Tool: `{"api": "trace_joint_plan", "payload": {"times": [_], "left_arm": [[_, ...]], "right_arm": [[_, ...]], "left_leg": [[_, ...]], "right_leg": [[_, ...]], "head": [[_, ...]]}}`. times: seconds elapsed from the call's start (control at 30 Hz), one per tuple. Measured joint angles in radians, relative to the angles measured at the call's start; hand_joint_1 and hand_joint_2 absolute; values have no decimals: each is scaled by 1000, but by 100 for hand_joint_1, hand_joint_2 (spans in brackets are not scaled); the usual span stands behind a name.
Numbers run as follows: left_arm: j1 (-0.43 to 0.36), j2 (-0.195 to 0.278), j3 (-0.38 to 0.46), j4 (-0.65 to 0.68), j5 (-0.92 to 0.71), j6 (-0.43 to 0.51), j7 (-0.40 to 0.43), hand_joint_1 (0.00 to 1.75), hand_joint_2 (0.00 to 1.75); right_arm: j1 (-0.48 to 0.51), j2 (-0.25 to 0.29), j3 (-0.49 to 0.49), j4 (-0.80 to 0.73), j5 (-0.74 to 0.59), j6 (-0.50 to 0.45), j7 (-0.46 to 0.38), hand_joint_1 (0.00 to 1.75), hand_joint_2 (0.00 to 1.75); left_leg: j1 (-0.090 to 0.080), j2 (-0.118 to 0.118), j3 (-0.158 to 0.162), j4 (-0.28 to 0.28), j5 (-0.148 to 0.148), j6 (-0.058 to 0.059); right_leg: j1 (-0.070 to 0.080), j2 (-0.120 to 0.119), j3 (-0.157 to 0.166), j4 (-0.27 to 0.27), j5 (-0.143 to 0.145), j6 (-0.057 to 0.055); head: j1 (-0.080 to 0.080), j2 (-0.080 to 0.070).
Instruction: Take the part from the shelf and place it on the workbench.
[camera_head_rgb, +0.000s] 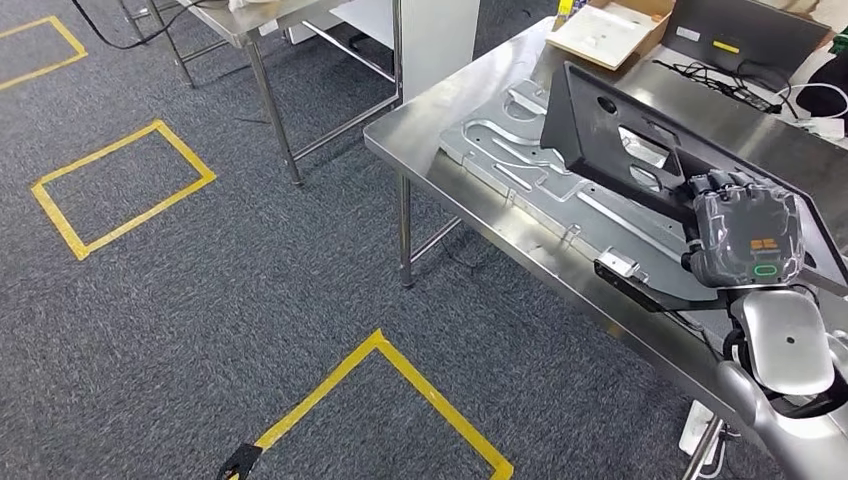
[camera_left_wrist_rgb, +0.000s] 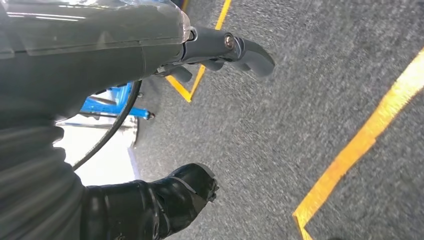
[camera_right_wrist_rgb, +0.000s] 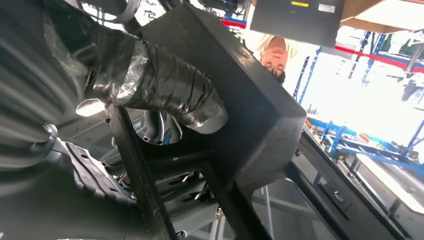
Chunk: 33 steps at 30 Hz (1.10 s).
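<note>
A large black frame part (camera_head_rgb: 600, 135) stands tilted above the steel workbench (camera_head_rgb: 420, 125), over a silver stamped plate (camera_head_rgb: 520, 165) that lies flat on it. My right hand (camera_head_rgb: 745, 235) grips the part at its near right end. Whether the part's lower edge touches the plate, I cannot tell. In the right wrist view the taped thumb (camera_right_wrist_rgb: 165, 87) presses on the black part (camera_right_wrist_rgb: 245, 105). My left hand (camera_left_wrist_rgb: 215, 52) hangs over the grey carpet, fingers apart, holding nothing.
An open cardboard box (camera_head_rgb: 610, 30), a dark case (camera_head_rgb: 750, 30) and cables (camera_head_rgb: 740, 85) occupy the bench's far end. Yellow tape squares (camera_head_rgb: 120, 185) mark the carpet. Another steel table (camera_head_rgb: 250, 25) stands behind. A person (camera_right_wrist_rgb: 274, 55) stands beyond the bench.
</note>
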Motion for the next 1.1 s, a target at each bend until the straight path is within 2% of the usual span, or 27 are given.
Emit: {"api": "trace_joint_plan", "payload": {"times": [0.07, 0.13, 0.17, 0.2, 0.23, 0.27, 0.3, 0.33, 0.37, 0.43, 0.5, 0.53, 0.57, 0.63, 0.67, 0.7, 0.73, 0.77, 0.8, 0.87, 0.9, 1.0, 1.03, 1.1], "left_arm": [[0, 0, 0, 0, 0, 0, 0, 0, 175], [0, 1, 1, 0, 0, 0, 0, 0, 175], [1, 1, 1, 0, 1, 0, -1, 0, 175], [1, 1, 1, 0, 1, -1, -2, 0, 175], [2, 1, 1, 0, 2, -2, -3, 0, 175], [2, 0, 1, 0, 3, -2, -3, 0, 175], [3, -1, 1, 0, 5, -2, -4, 0, 175], [2, -2, 2, 0, 6, -2, -4, 0, 175], [2, -4, 2, 0, 7, -1, -4, 0, 175], [2, -5, 3, 0, 8, 0, -4, 0, 175], [2, -4, 4, 0, 9, 1, -4, 0, 175], [1, -4, 4, 0, 9, 1, -4, 0, 175], [0, -4, 4, 0, 10, 1, -4, 0, 175], [0, -4, 4, 0, 11, 2, -5, 0, 175], [0, -4, 4, 0, 12, 2, -7, 0, 175], [2, -3, 4, 0, 12, 2, -8, 0, 175], [4, -2, 5, 0, 12, 2, -9, 0, 175], [5, -1, 5, 0, 12, 2, -10, 0, 175], [7, -1, 5, 0, 12, 2, -10, 0, 175], [7, 0, 6, 0, 12, 2, -10, 0, 175], [7, -1, 6, 0, 13, 2, -10, 0, 175], [6, -2, 6, 0, 13, 2, -12, 0, 175], [6, -2, 6, 0, 13, 2, -13, 0, 175], [5, -2, 7, 0, 13, 2, -16, 0, 175]], "right_arm": [[-2, 0, 0, 4, 0, 1, 0, 175, 175], [0, 0, 0, 10, 0, 6, 0, 175, 175], [3, 0, 0, 15, 1, 11, 1, 175, 175], [5, 0, 0, 20, 2, 16, 2, 175, 175], [6, 0, 0, 26, 4, 21, 4, 175, 175], [6, 0, -1, 32, 6, 26, 8, 175, 175], [5, -1, -1, 40, 8, 31, 11, 175, 175], [3, -1, -2, 48, 10, 35, 15, 175, 175], [2, -1, -2, 58, 11, 39, 18, 175, 175], [1, -2, -7, 78, 12, 47, 24, 175, 175], [0, -2, -17, 103, 12, 55, 30, 175, 175], [-2, -1, -22, 118, 12, 58, 32, 175, 175], [-4, 0, -26, 135, 11, 62, 34, 175, 175], [-3, 3, -32, 170, 8, 69, 37, 175, 175], [1, 5, -33, 184, 7, 71, 38, 175, 175], [4, 7, -34, 196, 6, 72, 38, 175, 175], [7, 9, -35, 206, 6, 73, 39, 175, 175], [8, 10, -37, 215, 4, 76, 40, 175, 175], [8, 12, -39, 226, 3, 79, 42, 175, 175], [7, 16, -44, 252, -3, 87, 44, 175, 175], [8, 17, -48, 265, -7, 88, 44, 175, 175], [15, 19, -64, 302, -14, 85, 42, 175, 175], [15, 19, -70, 313, -15, 84, 41, 175, 175], [16, 20, -78, 332, -16, 84, 41, 175, 175]], "left_leg": [[2, 0, 16, -8, -6, 7], [1, -1, 28, -10, -17, 11], [1, -2, 35, -10, -23, 11], [0, -3, 44, -10, -30, 11], [-1, -4, 55, -10, -38, 10], [-2, -4, 65, -11, -46, 9], [-3, -4, 75, -13, -53, 6], [-2, -4, 81, -15, -58, 3], [-1, -3, 86, -20, -62, -3], [0, -1, 97, -20, -62, -16], [-1, 0, 97, 9, -65, -25], [-1, 0, 81, 44, -73, -27], [0, 0, 50, 99, -88, -29], [1, 0, -31, 215, -134, -35], [1, 0, -65, 248, -154, -38], [1, 0, -84, 249, -156, -39], [1, 0, -88, 218, -137, -39], [2, 1, -78, 160, -95, -39], [2, 1, -66, 97, -39, -37], [-1, 1, -50, 17, 29, -27], [-3, 0, -51, 7, 38, -20], [-2, -2, -38, 2, 34, 0], [-1, -3, -30, -2, 32, 6], [0, -4, -14, -7, 22, 14]], "right_leg": [[-4, -2, -57, 99, -31, 9], [-7, -2, -135, 208, -73, 16], [-8, -2, -162, 230, -74, 17], [-9, -2, -171, 217, -54, 17], [-9, -2, -162, 169, -12, 14], [-7, -3, -141, 98, 41, 7], [-3, -5, -120, 36, 77, -1], [2, -6, -102, -14, 98, -10], [8, -8, -91, -40, 105, -18], [13, -8, -75, -56, 97, -30], [7, -7, -48, -71, 97, -39], [3, -7, -34, -78, 95, -43], [1, -8, -23, -82, 91, -46], [0, -8, -9, -83, 78, -50], [0, -7, -1, -82, 69, -48], [-1, -5, 8, -80, 60, -46], [-2, -3, 17, -76, 49, -43], [-4, -2, 26, -70, 37, -39], [-4, -1, 34, -63, 24, -34], [-3, -1, 38, -53, 3, -21], [-1, 0, 37, -49, -2, -14], [-3, 0, 30, -27, -3, -2], [-4, -1, 13, 6, -6, 1], [-7, -2, -56, 118, -36, 9]], "head": [[2, 0], [2, 0], [2, 0], [2, 0], [2, 0], [3, 0], [2, 0], [3, 0], [3, 0], [3, 0], [2, 0], [1, 0], [-1, 0], [-5, 0], [-5, 0], [-6, 0], [-7, 0], [-7, 0], [-8, 0], [-8, 0], [-7, 0], [-5, 0], [-3, 0], [1, 0]]}}
